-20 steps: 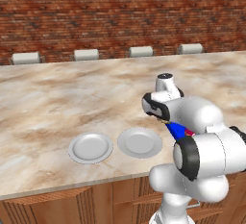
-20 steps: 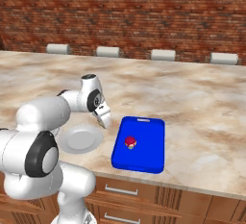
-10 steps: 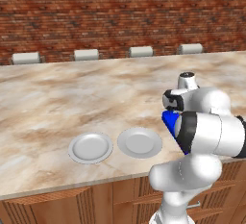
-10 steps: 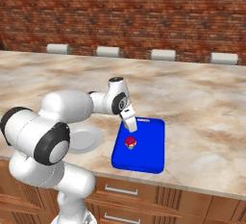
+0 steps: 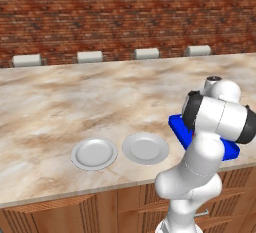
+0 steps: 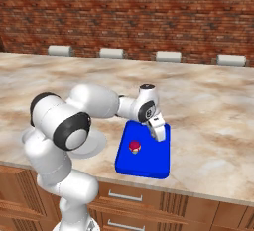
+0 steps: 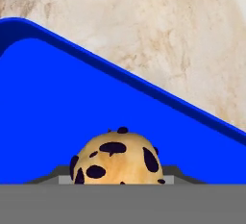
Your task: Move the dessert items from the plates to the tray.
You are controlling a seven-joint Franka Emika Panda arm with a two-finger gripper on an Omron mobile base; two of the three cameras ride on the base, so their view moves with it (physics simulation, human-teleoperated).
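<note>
The tan speckled treat [image 7: 116, 158] sits pinched between the closed end effector [image 6: 158, 130] fingers above the blue tray [image 7: 57, 117]; it appears light, small and crumbly, best held gently across its rounded sides. The red treat [image 6: 134, 147] lies on the tray just beside the end effector, and both grey plates [image 5: 145, 147] stand bare, close together on the table [image 5: 75, 102].

Two plates [image 5: 94, 153] [image 5: 145, 148] lie side by side left of the tray [image 6: 144, 150], which holds a cupcake [image 6: 134, 147].

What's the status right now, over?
End effector shut on speckled treat, over tray. Red treat on tray. Both plates bare. Nothing blocking.
</note>
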